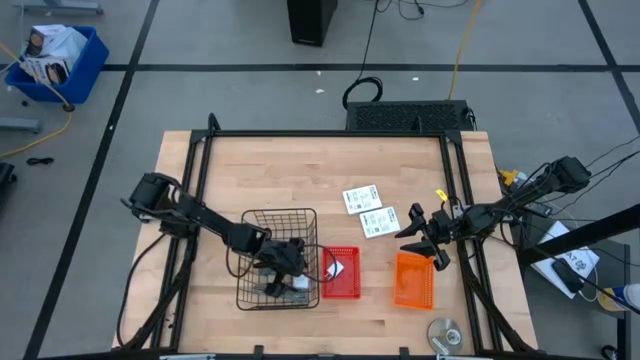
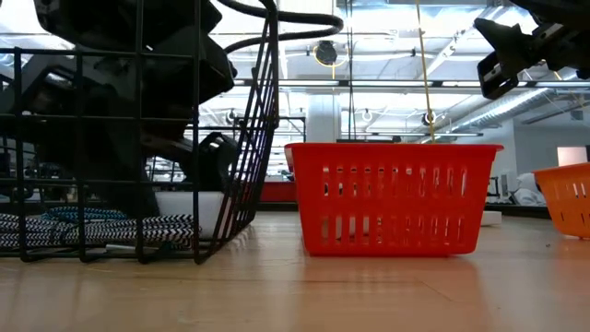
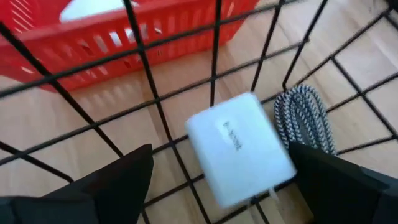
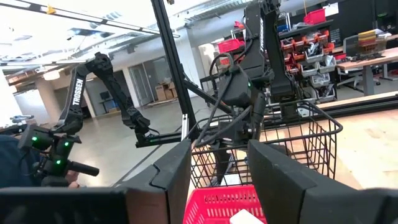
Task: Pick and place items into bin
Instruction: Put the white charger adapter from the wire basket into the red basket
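Note:
My left gripper (image 3: 221, 177) reaches down into a black wire basket (image 1: 252, 262) and stands open. Its fingers are on either side of a small white block (image 3: 239, 155) that lies flat on the basket's floor beside a coiled braided cable (image 3: 305, 118). Just beyond the basket wall stands the red bin (image 1: 345, 285) with a white item (image 3: 93, 7) in it. Two white cards with dark print (image 1: 362, 197) (image 1: 377, 219) lie flat on the table farther back. My right gripper (image 1: 428, 238) hovers open and empty above the table, past the cards.
An orange bin (image 1: 414, 280) stands right of the red one. A round silver disc (image 1: 445, 332) lies near the table's front edge. The basket's wire walls (image 2: 253, 138) close in around my left gripper. Bare wood lies at the table's far half.

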Controlling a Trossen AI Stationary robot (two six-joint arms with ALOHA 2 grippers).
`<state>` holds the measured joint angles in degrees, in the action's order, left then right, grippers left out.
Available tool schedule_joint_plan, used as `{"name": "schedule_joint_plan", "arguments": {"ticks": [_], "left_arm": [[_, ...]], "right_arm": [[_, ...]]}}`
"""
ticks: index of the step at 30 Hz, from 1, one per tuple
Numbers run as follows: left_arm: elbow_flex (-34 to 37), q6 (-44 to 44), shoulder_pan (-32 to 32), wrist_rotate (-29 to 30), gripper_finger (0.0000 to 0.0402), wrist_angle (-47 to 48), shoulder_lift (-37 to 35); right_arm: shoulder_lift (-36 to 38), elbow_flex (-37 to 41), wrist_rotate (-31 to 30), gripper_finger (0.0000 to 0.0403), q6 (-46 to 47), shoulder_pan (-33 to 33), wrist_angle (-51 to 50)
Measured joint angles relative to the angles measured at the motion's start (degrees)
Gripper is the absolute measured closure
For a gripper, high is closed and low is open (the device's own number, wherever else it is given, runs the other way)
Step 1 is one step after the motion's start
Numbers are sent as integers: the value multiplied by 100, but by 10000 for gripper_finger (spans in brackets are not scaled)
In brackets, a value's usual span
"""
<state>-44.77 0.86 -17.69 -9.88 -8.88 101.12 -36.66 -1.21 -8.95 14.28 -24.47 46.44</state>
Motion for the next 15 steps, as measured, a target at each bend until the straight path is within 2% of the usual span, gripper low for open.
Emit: {"name": "schedule_joint_plan", "arguments": {"ticks": [6,15], "left_arm": [[0,-101,-6,-64,73,-26,-4],[0,-7,-192,-15,214,-9,-7]], "right_arm": [[-1,0,0,250,2,0,-1],[-1,0,0,250,2,0,-1]]}}
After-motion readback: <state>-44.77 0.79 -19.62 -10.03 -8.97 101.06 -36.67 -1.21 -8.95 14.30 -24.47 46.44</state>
